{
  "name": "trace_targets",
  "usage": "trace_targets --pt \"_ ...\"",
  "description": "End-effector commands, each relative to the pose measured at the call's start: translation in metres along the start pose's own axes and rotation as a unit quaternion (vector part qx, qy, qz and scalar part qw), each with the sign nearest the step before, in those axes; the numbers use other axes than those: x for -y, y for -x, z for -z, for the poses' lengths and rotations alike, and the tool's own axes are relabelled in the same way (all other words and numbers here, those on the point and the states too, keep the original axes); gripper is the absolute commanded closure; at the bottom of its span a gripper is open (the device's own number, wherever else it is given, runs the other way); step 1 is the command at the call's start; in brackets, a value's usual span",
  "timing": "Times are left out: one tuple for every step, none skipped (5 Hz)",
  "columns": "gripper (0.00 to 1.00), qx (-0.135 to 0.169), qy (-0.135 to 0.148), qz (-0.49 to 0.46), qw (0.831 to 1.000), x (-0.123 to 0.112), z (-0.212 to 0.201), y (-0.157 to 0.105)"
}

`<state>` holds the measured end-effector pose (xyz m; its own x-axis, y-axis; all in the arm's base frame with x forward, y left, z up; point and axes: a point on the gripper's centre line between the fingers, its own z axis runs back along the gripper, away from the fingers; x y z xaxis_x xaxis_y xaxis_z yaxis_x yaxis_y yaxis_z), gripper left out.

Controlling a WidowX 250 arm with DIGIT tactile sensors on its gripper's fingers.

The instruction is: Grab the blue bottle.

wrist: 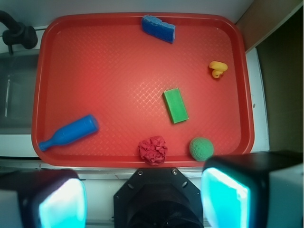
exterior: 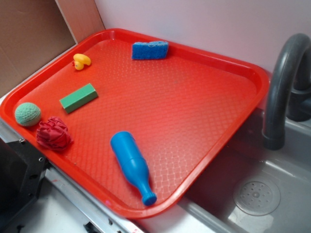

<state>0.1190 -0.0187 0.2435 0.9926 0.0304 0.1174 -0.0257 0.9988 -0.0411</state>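
A red tray (wrist: 142,52) holds the bottle (wrist: 70,131) lying on its side at the rim nearest the sink (exterior: 272,194). The gripper (wrist: 142,194), fingers apart, hovers high above; the approach seems not begun, and it must descend over the bottle's body.

Exterior: raised, off one corner of red tray (exterior: 252,80), looking down obliquely, fairly close; catches faucet (exterior: 284,82) and sink basin (exterior: 272,189) beside it. Wrist: high, straight down over whole tray (wrist: 42,85), gripper (wrist: 142,197) along bottom edge. Shared: tray, its contents, faucet (wrist: 19,33).
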Motion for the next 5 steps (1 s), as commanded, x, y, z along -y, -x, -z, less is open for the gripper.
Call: trace_targets --pt "0.00 0.000 0.000 0.000 1.000 0.000 0.000 0.000" --pt "0.00 0.033 -0.001 -0.124 0.992 0.022 0.007 -0.003" --pt "0.00 0.014 -0.006 -0.241 0.970 0.037 0.028 -0.014" --pt "0.00 0.003 -0.009 -0.334 0.942 0.056 0.056 -0.028" --pt "0.00 -0.020 0.025 -0.383 0.923 0.073 0.083 -0.034"
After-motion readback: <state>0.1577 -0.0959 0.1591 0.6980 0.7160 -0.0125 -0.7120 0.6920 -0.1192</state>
